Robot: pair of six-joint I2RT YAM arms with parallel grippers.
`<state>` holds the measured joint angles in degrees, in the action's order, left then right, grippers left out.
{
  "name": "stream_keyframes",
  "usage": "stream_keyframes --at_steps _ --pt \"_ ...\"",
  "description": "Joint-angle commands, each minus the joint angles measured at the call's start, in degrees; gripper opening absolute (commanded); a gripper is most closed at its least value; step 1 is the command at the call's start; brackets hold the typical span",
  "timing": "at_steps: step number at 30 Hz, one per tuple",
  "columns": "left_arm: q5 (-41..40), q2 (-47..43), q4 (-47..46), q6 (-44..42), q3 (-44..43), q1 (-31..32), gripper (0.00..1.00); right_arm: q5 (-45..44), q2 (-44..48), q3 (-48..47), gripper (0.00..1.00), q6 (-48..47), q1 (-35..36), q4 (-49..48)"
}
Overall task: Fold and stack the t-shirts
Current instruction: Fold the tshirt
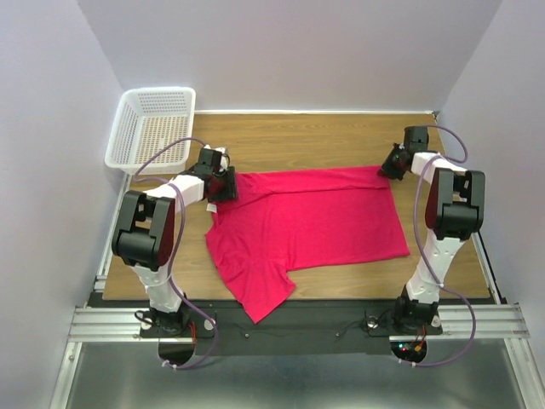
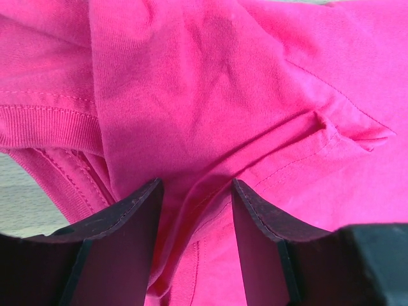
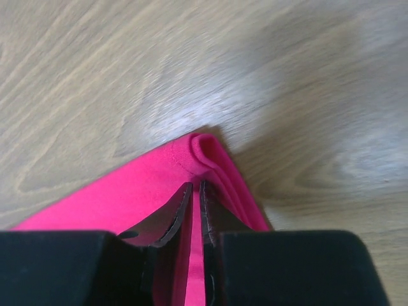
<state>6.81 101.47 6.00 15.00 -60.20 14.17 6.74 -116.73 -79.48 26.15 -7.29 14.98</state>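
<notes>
Crimson-pink t-shirt point(image 1: 302, 226) lies flat mid-table, long axis left-right between your arms. Right gripper point(image 3: 195, 201) pinched tight on far right corner. Left gripper point(image 2: 194, 191) part-open — fabric bunched between fingers at far left corner, firm hold unclear. One sleeve overhangs near edge.

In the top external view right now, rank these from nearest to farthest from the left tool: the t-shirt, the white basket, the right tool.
1. The t-shirt: its far-left corner sits at the left tool, cloth between the fingers.
2. The white basket: up in the far-left corner of the table.
3. The right tool: across the table, at the shirt's far-right corner.
</notes>
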Motion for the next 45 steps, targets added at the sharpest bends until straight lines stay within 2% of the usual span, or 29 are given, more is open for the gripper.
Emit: stream_keyframes --at_steps 1,6,10,15,19,23,29,35,39,45 --pt "-1.7 -2.2 3.8 -1.2 3.2 -0.1 0.58 -6.4 -1.1 0.8 0.16 4.0 -2.9 0.0" --pt "-2.1 -3.4 3.3 -1.3 5.5 -0.2 0.58 -8.9 -0.1 2.7 0.17 4.9 -5.3 0.2" --pt "-1.1 -4.7 3.3 -1.6 3.7 -0.1 0.63 -4.5 1.5 1.2 0.2 1.5 -5.2 0.3" --pt "0.3 -7.5 5.2 -0.7 -3.7 -0.1 0.79 -0.3 6.9 -1.5 0.33 -3.8 -3.7 0.9" --pt "-2.1 -8.7 6.1 -0.3 -7.7 -0.3 0.81 3.2 11.5 -1.4 0.47 -6.6 -0.4 1.5" --pt "-4.3 -7.8 6.6 -0.1 -9.1 -0.8 0.81 4.1 14.7 -1.4 0.49 -13.0 6.3 1.8" --pt "-2.2 -4.1 4.9 -1.5 -10.6 -0.9 0.76 7.2 15.9 -1.8 0.5 -18.0 16.2 1.9" --pt "-0.7 -1.5 6.7 -0.9 -13.2 -0.8 0.76 11.2 16.9 -0.4 0.5 -18.4 19.8 1.8" --pt "2.6 -3.2 7.1 -0.8 -9.1 -0.4 0.76 13.0 17.1 2.1 0.51 -19.5 22.0 1.9" --pt "6.1 -6.5 7.3 -5.4 -3.9 0.7 0.76 14.6 17.9 4.8 0.51 -19.5 23.1 1.8"
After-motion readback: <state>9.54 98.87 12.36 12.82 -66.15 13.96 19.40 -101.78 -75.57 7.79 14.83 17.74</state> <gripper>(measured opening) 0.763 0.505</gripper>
